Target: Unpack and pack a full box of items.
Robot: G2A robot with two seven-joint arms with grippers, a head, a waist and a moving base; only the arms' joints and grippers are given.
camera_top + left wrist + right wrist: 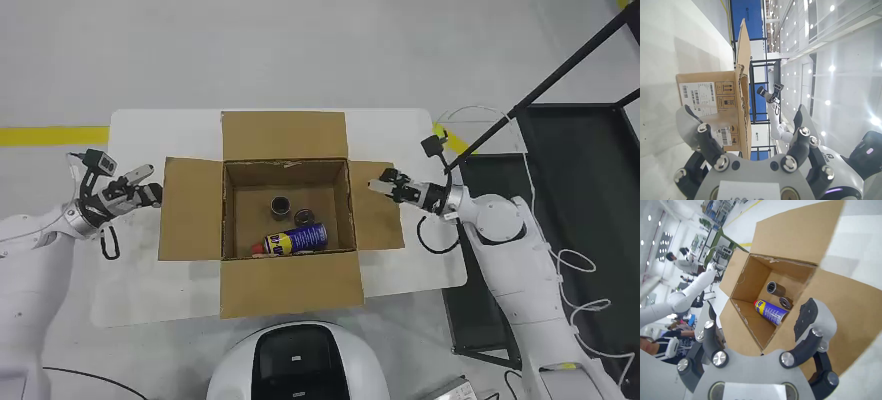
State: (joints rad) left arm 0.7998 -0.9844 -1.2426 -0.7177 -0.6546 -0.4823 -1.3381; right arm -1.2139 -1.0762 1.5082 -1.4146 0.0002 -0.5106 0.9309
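Observation:
An open cardboard box [190, 208] stands mid-table with all flaps folded out. On its floor lie a blue spray can [297, 239] [770, 312], a dark metal cylinder [281, 207] [776, 289] and a round metal flange [304, 215] [785, 302]. My left gripper [150, 188] [744, 117] is open and holds nothing, just outside the left flap, facing the box's labelled side wall [706, 94]. My right gripper [378, 186] [757, 317] is open too, over the right flap [844, 306], and looks down into the box.
The box stands on a white table [150, 285]. A black frame and dark cart [570, 200] stand close to the table's right edge. A yellow floor line [50, 135] runs behind at the left. Bare tabletop lies in front of and behind the left flap.

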